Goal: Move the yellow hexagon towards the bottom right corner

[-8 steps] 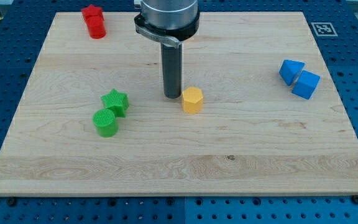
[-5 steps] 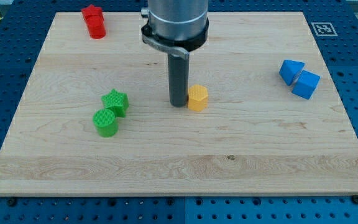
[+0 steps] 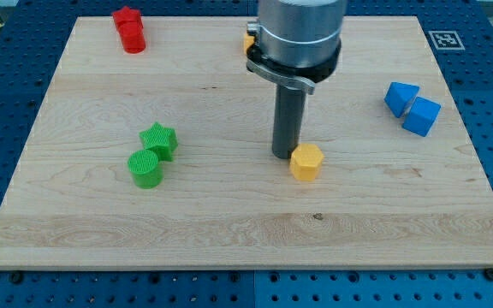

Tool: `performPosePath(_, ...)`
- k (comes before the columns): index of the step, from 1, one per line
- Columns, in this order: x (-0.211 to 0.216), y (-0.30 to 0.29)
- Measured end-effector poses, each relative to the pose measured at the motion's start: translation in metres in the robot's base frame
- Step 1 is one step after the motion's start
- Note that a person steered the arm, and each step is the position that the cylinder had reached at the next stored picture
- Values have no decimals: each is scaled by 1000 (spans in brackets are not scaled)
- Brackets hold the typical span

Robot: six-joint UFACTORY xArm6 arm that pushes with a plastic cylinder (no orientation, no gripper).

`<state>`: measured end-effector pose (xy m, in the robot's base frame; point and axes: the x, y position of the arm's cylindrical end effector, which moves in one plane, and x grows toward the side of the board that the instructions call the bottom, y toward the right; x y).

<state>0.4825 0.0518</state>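
Wooden counter (image 3: 75,231) is carrying the yellow hexagon (image 3: 306,161) right of centre, my tip (image 3: 286,155) touching its upper-left side; no pincer, nothing is being held; block is looking light, rigid, slidey, so push that face.

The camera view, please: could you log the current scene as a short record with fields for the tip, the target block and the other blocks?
tip: my tip is on the board, against the upper-left side of the yellow hexagon
target position: right of the board's centre, well short of the bottom right corner
green blocks: green star and green cylinder, side by side at the view's left
red blocks: red blocks at the top left
blue blocks: blue blocks at the right edge
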Motion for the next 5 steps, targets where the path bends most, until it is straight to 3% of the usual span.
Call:
performPosePath(3,52,29)
performPosePath(5,60,77)
